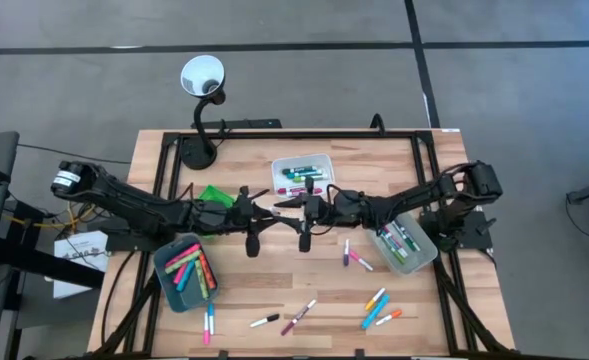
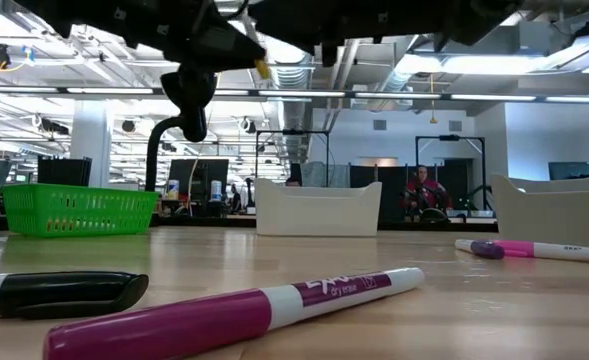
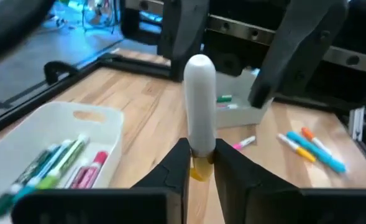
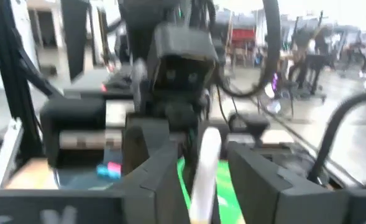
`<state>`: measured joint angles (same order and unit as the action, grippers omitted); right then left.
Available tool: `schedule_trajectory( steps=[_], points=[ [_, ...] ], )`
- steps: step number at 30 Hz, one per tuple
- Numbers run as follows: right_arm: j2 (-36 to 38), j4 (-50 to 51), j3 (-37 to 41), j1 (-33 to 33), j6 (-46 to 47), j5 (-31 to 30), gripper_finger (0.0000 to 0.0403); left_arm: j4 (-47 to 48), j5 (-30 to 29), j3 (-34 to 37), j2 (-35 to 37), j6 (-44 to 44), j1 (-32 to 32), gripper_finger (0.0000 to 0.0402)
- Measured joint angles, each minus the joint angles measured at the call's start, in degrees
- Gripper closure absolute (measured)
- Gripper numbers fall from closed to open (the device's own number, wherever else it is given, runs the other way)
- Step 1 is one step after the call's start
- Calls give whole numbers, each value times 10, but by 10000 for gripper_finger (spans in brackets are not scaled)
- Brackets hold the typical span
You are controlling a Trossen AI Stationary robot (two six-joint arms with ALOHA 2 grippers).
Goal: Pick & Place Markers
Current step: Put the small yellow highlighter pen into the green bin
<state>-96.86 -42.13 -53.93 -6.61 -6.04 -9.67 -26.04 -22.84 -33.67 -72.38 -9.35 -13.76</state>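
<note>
Over the table's middle my two grippers meet tip to tip. My left gripper point(image 3: 199, 163) point(image 1: 270, 207) is shut on a marker point(image 3: 200, 93) with a white barrel and a yellow end. My right gripper point(image 4: 202, 180) point(image 1: 292, 205) faces it, open; its fingers point(image 3: 181, 37) stand on either side of the barrel's far end point(image 4: 205, 158) with a gap on each side. Other markers lie loose near the front edge point(image 1: 296, 320) point(image 1: 379, 308); several fill the teal tray point(image 1: 186, 270), the white tray point(image 1: 304, 175) and the clear grey tray point(image 1: 406, 243). My left gripper pinches the marker's yellow end point(image 3: 199, 172) between its two fingers, coming about level from the table's left. The white barrel sticks out ahead of the fingers toward my right gripper. The marker is lifted clear, well above the table.
A green tray point(image 1: 214, 195) sits behind my left arm. A lamp on a bent neck point(image 1: 202, 76) stands at the far left. In the low view a magenta marker point(image 2: 234, 310) and a black one point(image 2: 64, 295) lie close to the front edge. Bare wood shows between the trays.
</note>
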Motion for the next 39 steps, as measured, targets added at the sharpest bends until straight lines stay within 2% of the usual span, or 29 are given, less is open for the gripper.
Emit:
schedule_trajectory(
  steps=[3, 7, 12, 15, 18, 25, 27, 30, 35, 39],
  points=[
    [31, 82, 0, -8, 0, -10, 235, 78, -26, 0, 41, -15, 0, 350],
    [86, 221, 0, -34, 32, -9, 212, 255, -67, 0, 123, -61, 6, 351],
    [124, 358, 0, -70, 124, -8, 205, 512, -70, 0, 200, -201, 35, 348],
    [119, 386, 0, -90, 146, -8, 209, 642, -66, 0, 215, -288, 59, 348],
    [107, 390, 1, -108, 147, -6, 215, 714, -36, 0, 211, -349, 87, 347],
    [58, 373, 0, -127, 141, 38, 228, 724, 83, 31, 174, -369, 149, 345],
    [25, 346, -1, -133, 129, 53, 232, 719, 109, 44, 159, -373, 165, 343],
    [-21, 319, 0, -143, 98, 76, 239, 714, 113, 50, 133, -372, 178, 338],
    [-80, 258, 0, -152, 51, 161, 252, 704, 120, 51, 111, -346, 184, 320],
    [-104, 246, -7, -155, 51, 184, 260, 696, 119, 51, 104, -343, 184, 299]
  ],
)
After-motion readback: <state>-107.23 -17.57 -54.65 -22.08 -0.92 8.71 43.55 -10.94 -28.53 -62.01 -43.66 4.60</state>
